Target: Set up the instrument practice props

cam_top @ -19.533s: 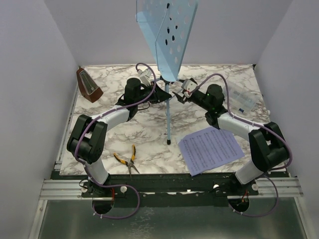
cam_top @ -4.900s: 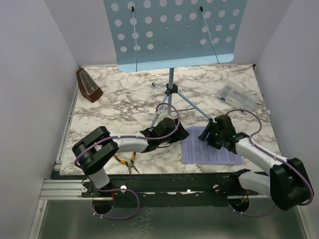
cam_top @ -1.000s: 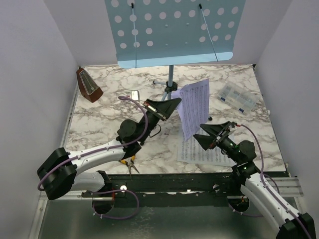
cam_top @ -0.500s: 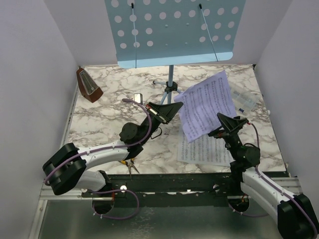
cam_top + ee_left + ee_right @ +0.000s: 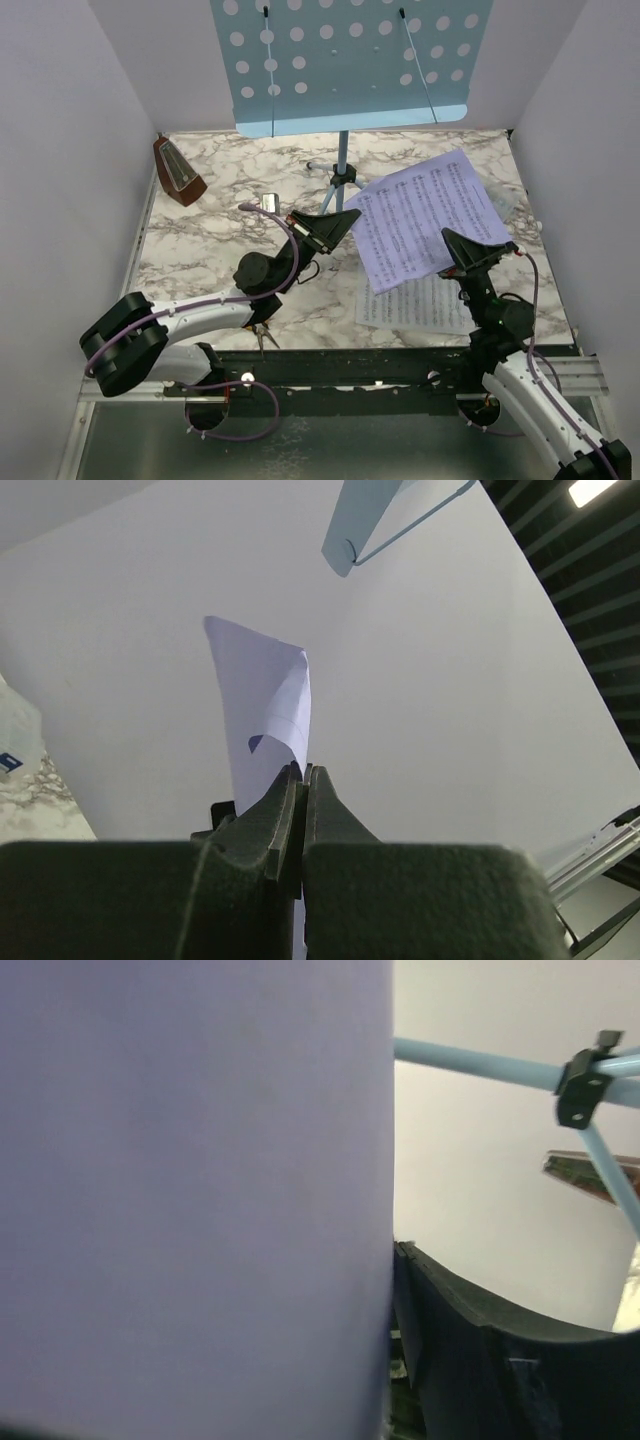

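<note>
Moved: sheet of music now flatter, face up, vs 1 s ago.
L gripper: pinching sheet's 9 o'clock edge.
R gripper: jaws spread, at sheet's 4 o'clock corner.
Sheet loc: aloft, 6 o'clock of music stand.
Print: staves, unreadable.

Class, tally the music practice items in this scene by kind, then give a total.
Music stand: 1
Music sheets: 2, the lifted sheet and the flat sheet
Metronome: 1
Total: 4
</note>
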`<action>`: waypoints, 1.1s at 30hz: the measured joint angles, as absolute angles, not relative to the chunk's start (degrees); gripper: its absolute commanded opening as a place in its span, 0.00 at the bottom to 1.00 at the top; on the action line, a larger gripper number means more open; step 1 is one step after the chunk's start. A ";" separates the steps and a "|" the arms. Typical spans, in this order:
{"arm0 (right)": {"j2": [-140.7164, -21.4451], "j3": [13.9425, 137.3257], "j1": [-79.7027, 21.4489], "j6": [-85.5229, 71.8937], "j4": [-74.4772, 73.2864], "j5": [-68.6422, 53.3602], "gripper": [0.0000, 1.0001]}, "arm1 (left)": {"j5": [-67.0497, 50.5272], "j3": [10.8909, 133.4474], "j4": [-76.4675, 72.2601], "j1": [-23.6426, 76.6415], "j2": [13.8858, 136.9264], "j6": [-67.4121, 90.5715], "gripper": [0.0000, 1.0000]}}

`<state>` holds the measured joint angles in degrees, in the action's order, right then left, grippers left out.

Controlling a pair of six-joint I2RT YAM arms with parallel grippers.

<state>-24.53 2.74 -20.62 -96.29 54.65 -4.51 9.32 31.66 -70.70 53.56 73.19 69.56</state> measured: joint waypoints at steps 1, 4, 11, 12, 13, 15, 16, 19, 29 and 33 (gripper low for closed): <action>-22.74 4.01 -20.62 -96.03 49.69 -4.03 0.74 | 9.32 31.48 -70.76 53.47 72.79 69.14 0.00; -19.27 7.38 -20.62 -95.59 37.47 -1.76 0.68 | 9.32 31.18 -71.16 53.30 71.81 67.92 0.00; -19.55 7.77 -20.62 -94.08 28.73 0.82 0.57 | 9.61 29.89 -72.75 53.23 70.06 66.32 0.00; -20.16 7.79 -20.62 -93.89 28.88 0.86 0.57 | 9.78 29.67 -72.90 53.23 70.06 66.30 0.00; -20.91 8.01 -20.62 -93.58 29.02 0.84 0.56 | 9.91 29.47 -73.06 53.23 70.06 66.17 0.00; -22.96 9.15 -20.62 -92.64 29.36 0.82 0.45 | 10.31 29.19 -73.23 53.21 70.06 65.93 0.00; -23.86 9.91 -20.62 -91.98 29.47 0.80 0.35 | 10.55 29.19 -73.28 53.21 70.06 65.91 0.00; -26.24 13.72 -20.62 -88.79 29.65 0.64 0.13 | 10.72 29.15 -73.54 53.21 70.06 65.60 0.16; -22.76 19.86 -20.62 -73.32 21.10 -2.31 0.06 | 11.94 15.00 -60.40 53.15 55.72 67.55 0.76; -21.39 21.63 -20.62 -62.67 12.64 -5.39 0.01 | 16.23 13.69 -36.05 53.08 37.01 65.60 0.82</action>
